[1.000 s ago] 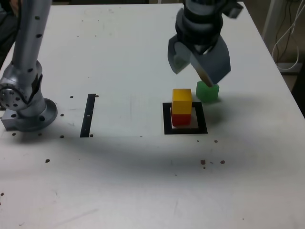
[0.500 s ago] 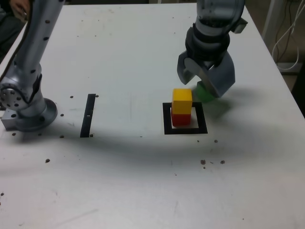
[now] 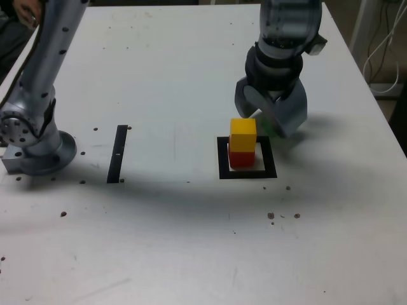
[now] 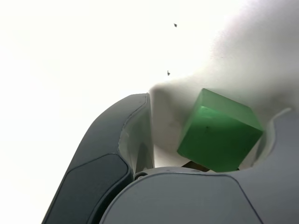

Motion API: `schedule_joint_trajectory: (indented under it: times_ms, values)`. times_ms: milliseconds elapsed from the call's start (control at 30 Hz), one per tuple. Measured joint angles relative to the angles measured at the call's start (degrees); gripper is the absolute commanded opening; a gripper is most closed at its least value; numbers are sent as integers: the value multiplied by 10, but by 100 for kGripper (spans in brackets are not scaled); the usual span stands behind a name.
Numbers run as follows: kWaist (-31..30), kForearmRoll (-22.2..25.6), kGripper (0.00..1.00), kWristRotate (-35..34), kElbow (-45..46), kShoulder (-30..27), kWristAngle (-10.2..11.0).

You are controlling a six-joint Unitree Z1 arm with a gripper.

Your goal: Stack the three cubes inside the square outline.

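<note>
Room beside green cube [image 4: 220,133]

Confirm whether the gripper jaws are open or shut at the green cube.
Open: the wrist view shows the jaws apart, the solid green cube between them, with a gap on one side.

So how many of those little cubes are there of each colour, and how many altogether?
Red cube: 1, under the yellow one
Yellow cube: 1, on top of the red one
Green cube: 1, between the gripper's jaws
Total: 3
</note>
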State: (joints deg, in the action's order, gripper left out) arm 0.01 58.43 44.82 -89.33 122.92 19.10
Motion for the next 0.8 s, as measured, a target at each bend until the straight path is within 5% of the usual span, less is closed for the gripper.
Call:
schedule_joint_trajectory:
  times_ms: [400, 800]
  values:
    - [0, -22, 33, 0, 5, 0, -8]
    - [0, -37, 8, -19, 4, -10, -23]
